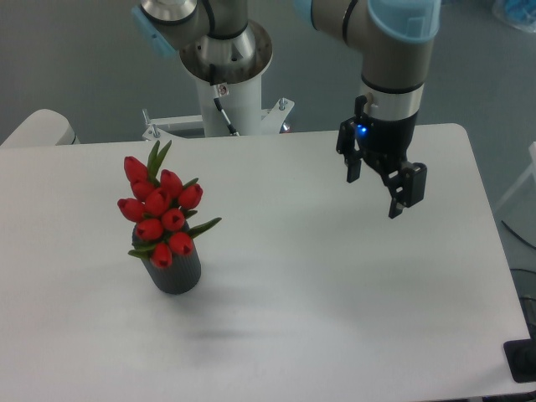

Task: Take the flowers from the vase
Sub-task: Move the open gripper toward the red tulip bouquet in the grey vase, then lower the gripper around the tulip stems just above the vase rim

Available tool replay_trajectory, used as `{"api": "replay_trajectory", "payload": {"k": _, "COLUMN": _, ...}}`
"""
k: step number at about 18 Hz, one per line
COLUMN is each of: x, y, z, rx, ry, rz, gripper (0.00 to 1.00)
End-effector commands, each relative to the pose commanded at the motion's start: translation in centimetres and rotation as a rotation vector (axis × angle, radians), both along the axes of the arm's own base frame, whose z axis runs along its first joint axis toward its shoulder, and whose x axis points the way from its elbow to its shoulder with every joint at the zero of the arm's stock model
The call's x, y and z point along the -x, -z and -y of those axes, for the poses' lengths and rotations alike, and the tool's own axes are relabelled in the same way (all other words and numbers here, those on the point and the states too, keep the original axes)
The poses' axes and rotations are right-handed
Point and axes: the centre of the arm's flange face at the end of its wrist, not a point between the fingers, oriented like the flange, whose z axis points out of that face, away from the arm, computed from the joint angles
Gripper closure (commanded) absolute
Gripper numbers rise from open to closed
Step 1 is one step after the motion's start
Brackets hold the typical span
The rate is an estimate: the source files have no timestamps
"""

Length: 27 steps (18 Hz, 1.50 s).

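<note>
The flowers (159, 213), a tight bunch of red tulip buds with green leaves, stand in the vase (177, 274), a short dark grey cylinder on the left half of the white table. My gripper (373, 192) hangs over the table's right half, well to the right of the flowers and apart from them. Its two black fingers are spread open and nothing is between them.
The arm's white base column (227, 100) stands behind the table's far edge. A pale rounded object (38, 128) sits at the far left edge. The white table (335, 301) ends at the right near a dark object (523, 358) by the corner.
</note>
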Motion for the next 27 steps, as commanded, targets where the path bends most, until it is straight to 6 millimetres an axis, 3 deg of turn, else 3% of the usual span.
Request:
{"api": "replay_trajectory", "payload": {"k": 3, "x": -1.2, "y": 1.3, "z": -0.5, "rx": -0.077, "ry": 0.021, "rz": 0.08, "gripper": 0.0}}
{"api": "replay_trajectory", "payload": {"k": 8, "x": -3.7, "y": 4.1, "z": 0.5, "rx": -0.111, "ry": -0.027, "rz": 0.182, "gripper": 0.0}}
{"api": "replay_trajectory", "payload": {"k": 12, "x": -7.1, "y": 6.5, "z": -0.1, "rx": -0.257, "ry": -0.04, "rz": 0.365, "gripper": 0.0}}
{"api": "replay_trajectory", "payload": {"k": 14, "x": -8.3, "y": 7.5, "z": 0.5, "rx": -0.276, "ry": -0.068, "rz": 0.412, "gripper": 0.0}}
{"api": "replay_trajectory", "payload": {"k": 18, "x": -10.0, "y": 8.9, "z": 1.2, "rx": -0.271, "ry": -0.072, "rz": 0.454, "gripper": 0.0}}
{"api": "replay_trajectory", "payload": {"k": 23, "x": -12.7, "y": 10.7, "z": 1.2, "rx": -0.417, "ry": -0.09, "rz": 0.628, "gripper": 0.0}}
{"api": "replay_trajectory", "payload": {"k": 27, "x": -13.6, "y": 9.7, "z": 0.4, "rx": -0.523, "ry": -0.062, "rz": 0.656, "gripper": 0.01}}
